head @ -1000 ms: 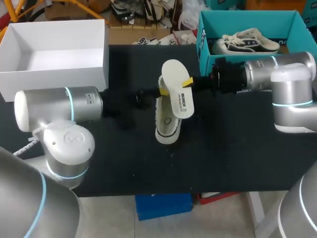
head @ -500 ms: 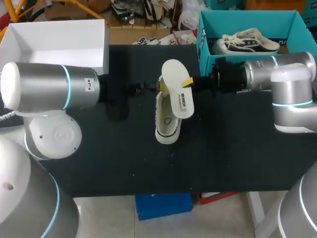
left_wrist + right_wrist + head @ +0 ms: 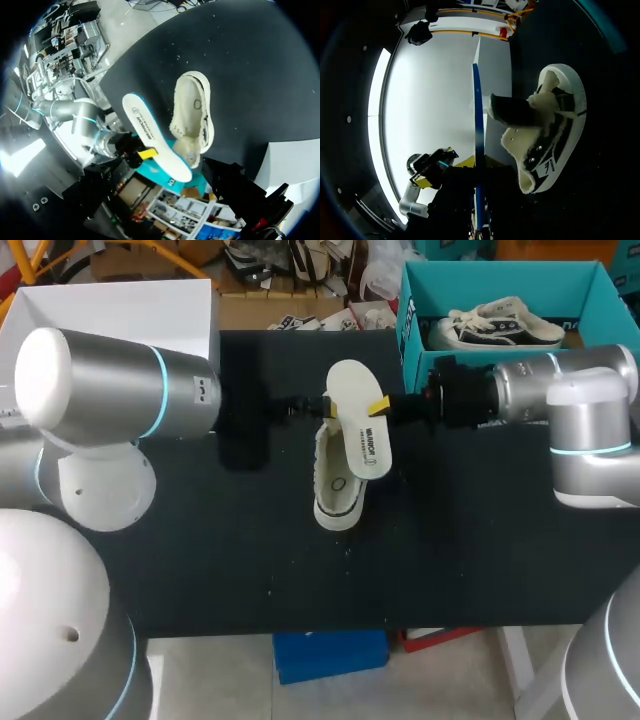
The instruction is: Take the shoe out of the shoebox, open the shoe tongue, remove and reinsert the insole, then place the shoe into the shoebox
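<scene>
Left arm [image 3: 120, 395] and right arm [image 3: 560, 390] meet at the shoe [image 3: 338, 490].
Right gripper [image 3: 381, 406] clamps the insole [image 3: 360, 430] above it; left gripper [image 3: 323, 412] is at its opposite side.

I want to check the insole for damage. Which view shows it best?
The head view: the insole faces the camera, nearly whole. The left wrist view shows its face slanted; the right wrist view shows only its thin edge.
</scene>
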